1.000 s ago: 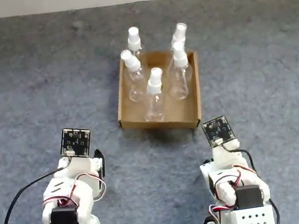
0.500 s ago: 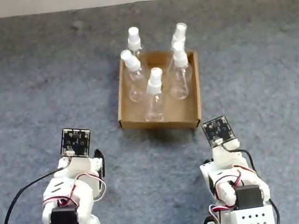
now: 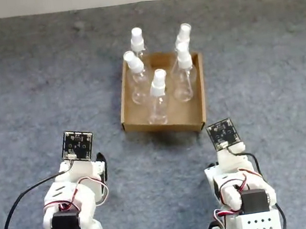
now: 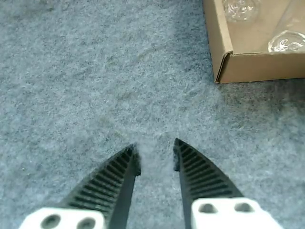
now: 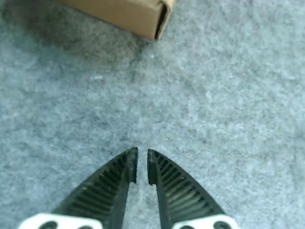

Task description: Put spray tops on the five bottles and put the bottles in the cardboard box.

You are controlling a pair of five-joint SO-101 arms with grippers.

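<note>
The cardboard box [image 3: 130,103] lies on the grey carpet in the middle of the high view. Several clear bottles with white spray tops stand in it, among them a near one [image 3: 157,95], one on the left [image 3: 136,76] and one on the right [image 3: 184,74]; two more rise at its far edge. My left gripper [image 4: 156,150] hovers low over bare carpet, slightly open with nothing in it, short of the box's near corner [image 4: 248,67]. My right gripper [image 5: 142,164] is shut and holds nothing, short of the box's other near corner [image 5: 124,14].
Both arms sit drawn back at the near edge, the left arm [image 3: 75,189] and the right arm [image 3: 237,177]. Grey carpet [image 3: 35,97] stretches on all sides of the box. A pale wall strip runs along the far edge.
</note>
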